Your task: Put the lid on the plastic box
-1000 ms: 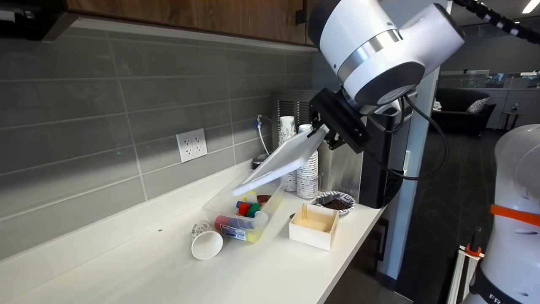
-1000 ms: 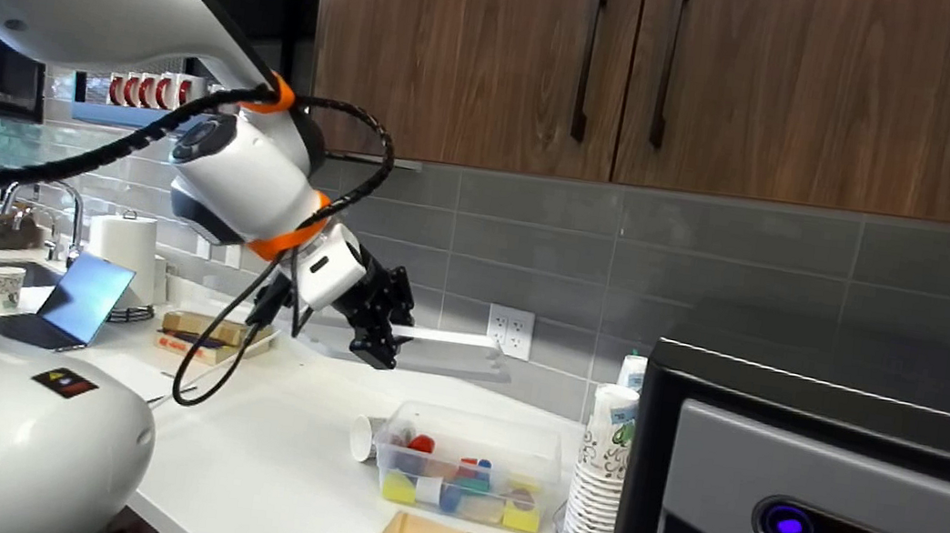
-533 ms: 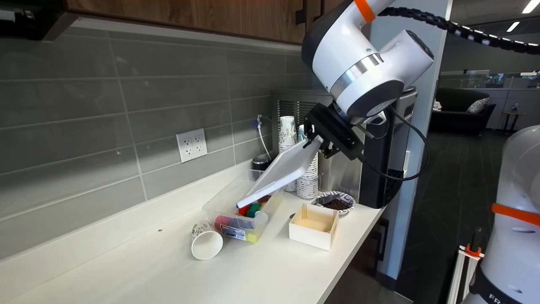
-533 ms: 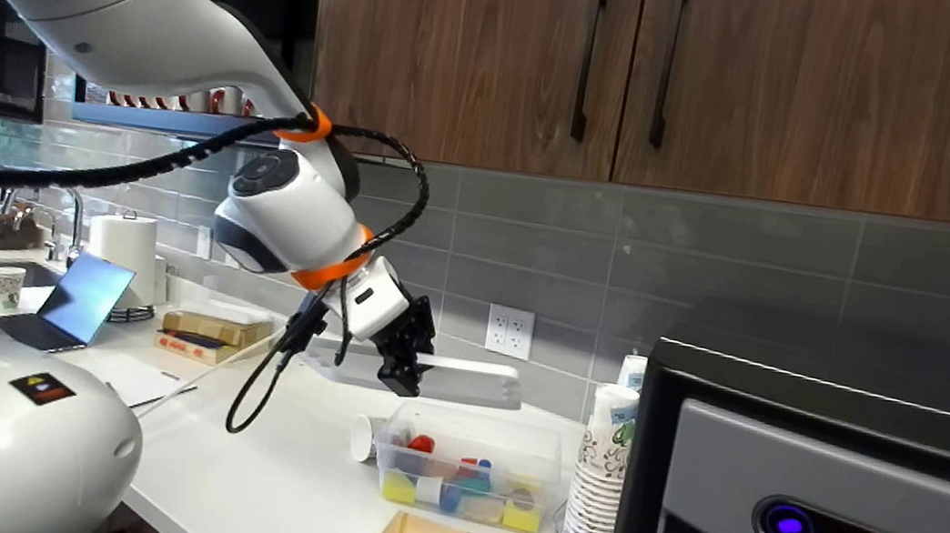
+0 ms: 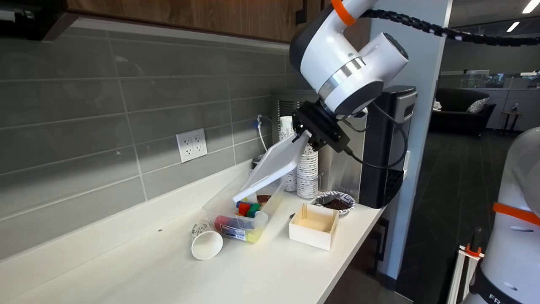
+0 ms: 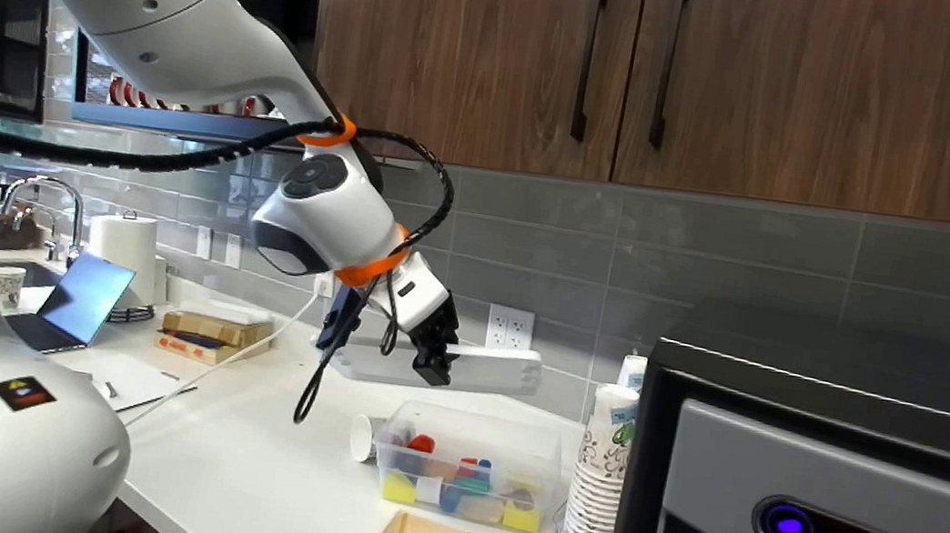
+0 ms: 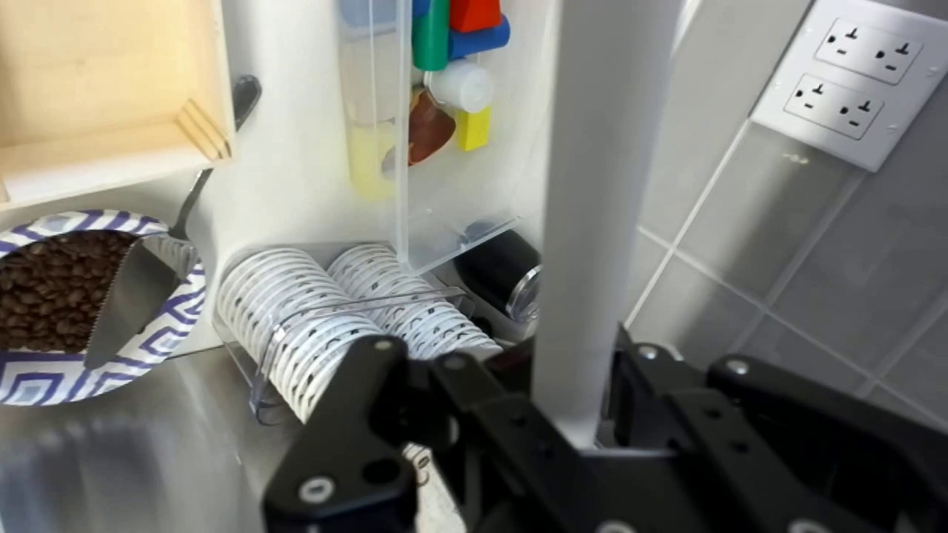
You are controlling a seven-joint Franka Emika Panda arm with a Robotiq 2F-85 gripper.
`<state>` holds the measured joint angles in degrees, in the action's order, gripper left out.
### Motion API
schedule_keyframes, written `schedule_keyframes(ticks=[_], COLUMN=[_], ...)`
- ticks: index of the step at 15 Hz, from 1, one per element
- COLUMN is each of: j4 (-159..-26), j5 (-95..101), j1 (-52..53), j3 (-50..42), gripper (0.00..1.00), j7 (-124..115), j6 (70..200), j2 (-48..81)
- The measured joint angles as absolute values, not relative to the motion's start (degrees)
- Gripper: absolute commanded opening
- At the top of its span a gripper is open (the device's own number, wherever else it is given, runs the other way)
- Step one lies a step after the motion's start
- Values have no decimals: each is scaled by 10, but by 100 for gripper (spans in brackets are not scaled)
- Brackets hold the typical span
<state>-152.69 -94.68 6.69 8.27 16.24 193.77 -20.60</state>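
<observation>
The lid [image 5: 274, 164] is a whitish translucent panel held tilted in the air, its low edge above the clear box; it also shows in an exterior view [image 6: 493, 372]. In the wrist view the lid [image 7: 603, 185] is edge-on as an upright band. My gripper [image 5: 304, 137] is shut on one edge of the lid, with the lid between the fingers [image 7: 574, 363]. The clear plastic box [image 5: 216, 207] stands uncovered on the counter with red, green, yellow and blue items inside. The box [image 6: 529, 446] is below the lid, apart from it. The lid hides part of the box.
A light wooden box [image 5: 310, 236] stands beside the plastic box. A paper cup [image 5: 206, 245] lies at its near end. Cup stacks [image 7: 296, 318], a black canister [image 7: 498, 270] and a plate of coffee beans [image 7: 159, 348] are close by. A tiled wall [image 5: 168, 105] runs behind.
The arm has carried the lid leftward in one exterior picture, rightward and lower in another, to over the box. The lid's tilt has changed slightly. The box has not moved.
</observation>
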Motion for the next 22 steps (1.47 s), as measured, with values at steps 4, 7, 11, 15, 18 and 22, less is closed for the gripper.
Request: schedule_keyframes(ticks=[4,7,11,15,18,22], j4=[-1476,-1439,-1393,-1356,-1336,-1315], j5=[-875,-800,-732,-693,-677,-664], j1=[53,51,51,53,53,53], j3=[82,82,82,82,82,76], gripper=[1,1,1,1,1,1], j7=[109,37,-37,-90,-117,-140], j6=[1911,1907,1907,1907,1907,1910], j2=[-156,-108,-41,16,48,87])
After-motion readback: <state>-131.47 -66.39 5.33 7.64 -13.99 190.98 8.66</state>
